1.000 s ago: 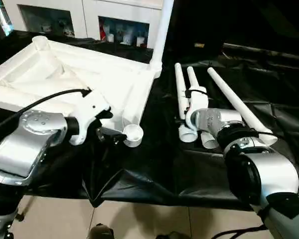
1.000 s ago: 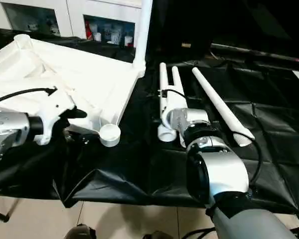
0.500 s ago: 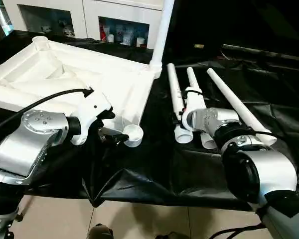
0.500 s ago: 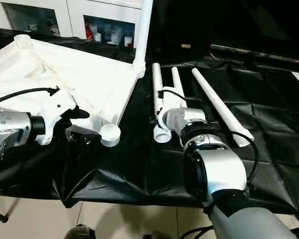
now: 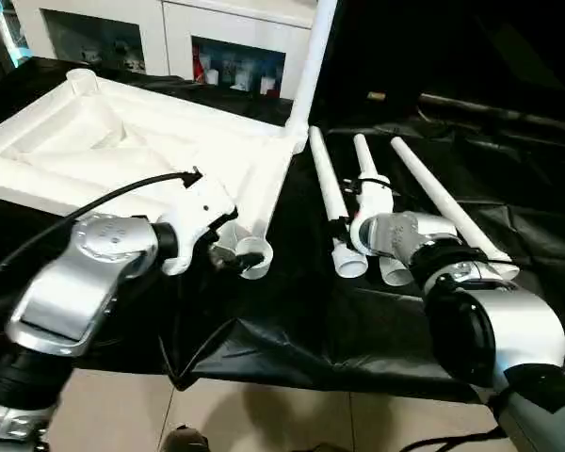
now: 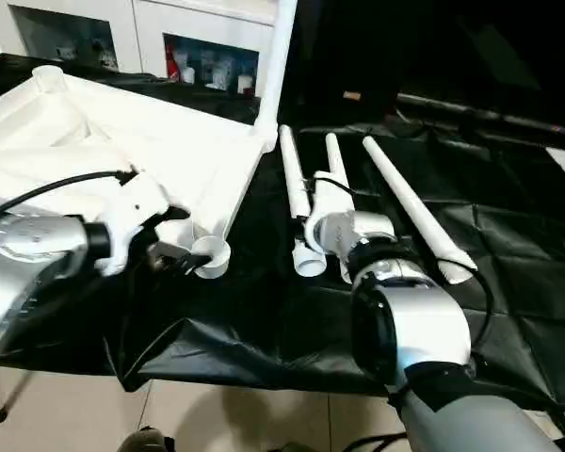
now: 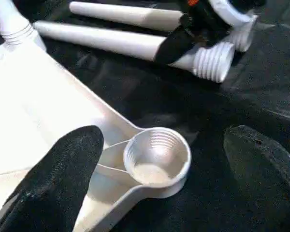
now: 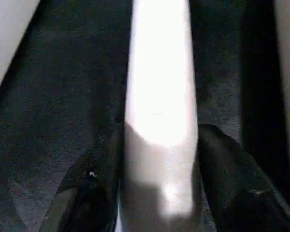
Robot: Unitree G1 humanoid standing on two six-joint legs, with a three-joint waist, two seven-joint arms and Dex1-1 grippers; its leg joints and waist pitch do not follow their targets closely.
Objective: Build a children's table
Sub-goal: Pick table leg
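Three loose legs (image 5: 410,179) lie side by side on the black sheet (image 5: 339,320), threaded ends toward the robot; 4th leg (image 5: 313,56) stands upright in the far corner socket of the tabletop (image 5: 104,141). Tabletop is upside down, ribbed underside up, on the left half of the sheet.

Containers: near corner socket (image 7: 157,157) is an open threaded cup w/ nothing in it. Far-left socket (image 5: 80,80) looks the same, can't see inside. White cabinet (image 5: 169,33) behind has small items on shelves behind glass, too small to ID.

L gripper (image 7: 159,188): fingers spread wide, one finger (image 7: 58,179) over the tabletop edge, the other over the sheet, socket sits between them, no contact w/ either.

R gripper (image 8: 159,169): narrowed around the leftmost leg (image 5: 328,193), a finger (image 8: 232,179) close on each side near its thick end. Looks like contact but can't confirm a firm grip; leg is flat on the sheet, just beside the mid leg (image 5: 369,184).
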